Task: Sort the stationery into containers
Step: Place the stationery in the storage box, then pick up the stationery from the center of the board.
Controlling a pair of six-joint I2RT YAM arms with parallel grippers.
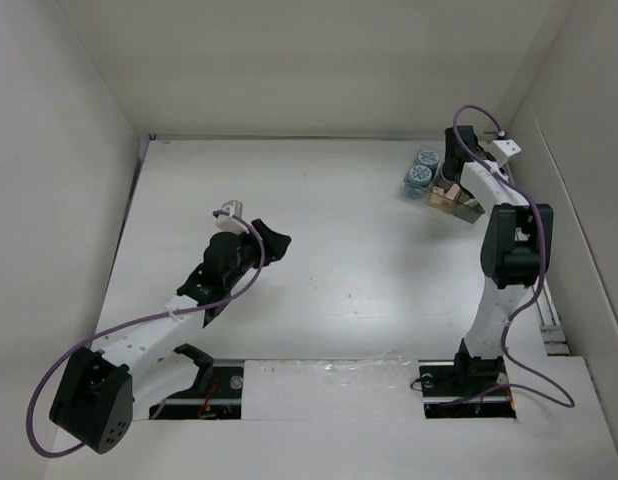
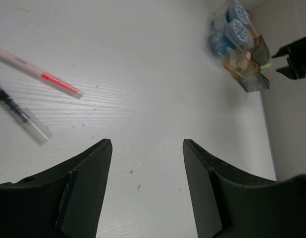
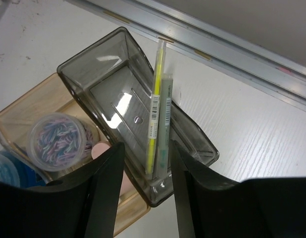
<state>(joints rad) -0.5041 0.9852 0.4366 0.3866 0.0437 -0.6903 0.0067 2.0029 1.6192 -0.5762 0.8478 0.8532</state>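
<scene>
As left jaws gape, right straddle pens (image 3: 154, 119)

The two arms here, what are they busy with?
A sorting job, partly done. The right gripper hangs open over the grey bin, where a yellow pen and a green pen lean. Blue rolls stand nearby. The left gripper is open above the table, near a pink pen and a clear pen lying loose.
</scene>
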